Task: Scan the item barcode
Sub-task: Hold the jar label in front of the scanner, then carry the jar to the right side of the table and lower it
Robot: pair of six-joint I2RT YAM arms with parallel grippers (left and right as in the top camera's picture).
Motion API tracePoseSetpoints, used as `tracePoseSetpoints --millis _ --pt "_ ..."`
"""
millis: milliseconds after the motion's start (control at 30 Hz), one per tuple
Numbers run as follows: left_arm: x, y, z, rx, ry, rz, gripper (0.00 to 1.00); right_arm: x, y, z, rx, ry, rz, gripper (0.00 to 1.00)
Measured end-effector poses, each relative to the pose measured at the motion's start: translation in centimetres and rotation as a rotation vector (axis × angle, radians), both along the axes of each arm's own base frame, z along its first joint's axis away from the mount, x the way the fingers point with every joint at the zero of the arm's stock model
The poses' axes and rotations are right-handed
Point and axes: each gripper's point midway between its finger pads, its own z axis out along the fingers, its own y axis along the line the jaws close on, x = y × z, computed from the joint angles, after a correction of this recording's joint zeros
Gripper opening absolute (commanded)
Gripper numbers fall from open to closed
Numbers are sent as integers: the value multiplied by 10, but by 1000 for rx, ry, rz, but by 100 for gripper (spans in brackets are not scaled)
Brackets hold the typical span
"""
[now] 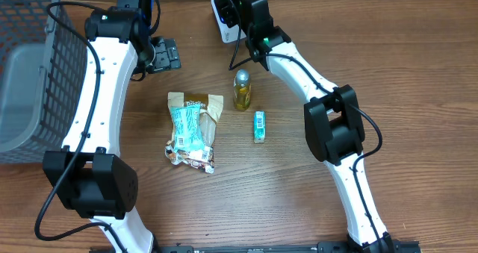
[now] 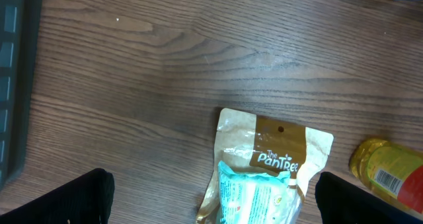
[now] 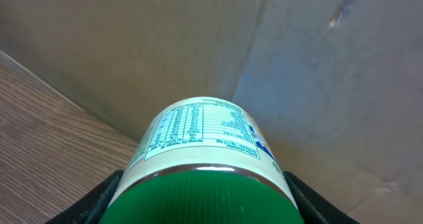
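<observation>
**Right arm holding the green-lidded container at the table's far edge**

The right gripper [image 3: 205, 201] is clamping a white cylindrical container with a green lid [image 3: 201, 141]. Its fingers [image 3: 106, 199] are pressing on either side of the lid, and the printed nutrition panel is facing up toward the wrist camera. In the overhead view the container is held up at the far edge of the wooden table [image 1: 418, 66].

The left gripper [image 1: 166, 55] is hovering with its jaws spread wide and holding nothing, above a brown and teal snack pouch [image 1: 194, 130]. A small yellow bottle with a silver cap [image 1: 242, 90] is standing near a slim teal box [image 1: 259, 126]. A grey plastic basket [image 1: 33, 66] is sitting at the left.
</observation>
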Motion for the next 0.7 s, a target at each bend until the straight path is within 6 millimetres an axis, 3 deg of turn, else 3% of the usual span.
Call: tracePoseSetpoints --millis 200,700 --pt "0 0 0 0 0 0 100 3 1 -24 22 25 -9 32" --pt "0 0 0 0 0 0 100 7 2 -10 163 19 -40 31"
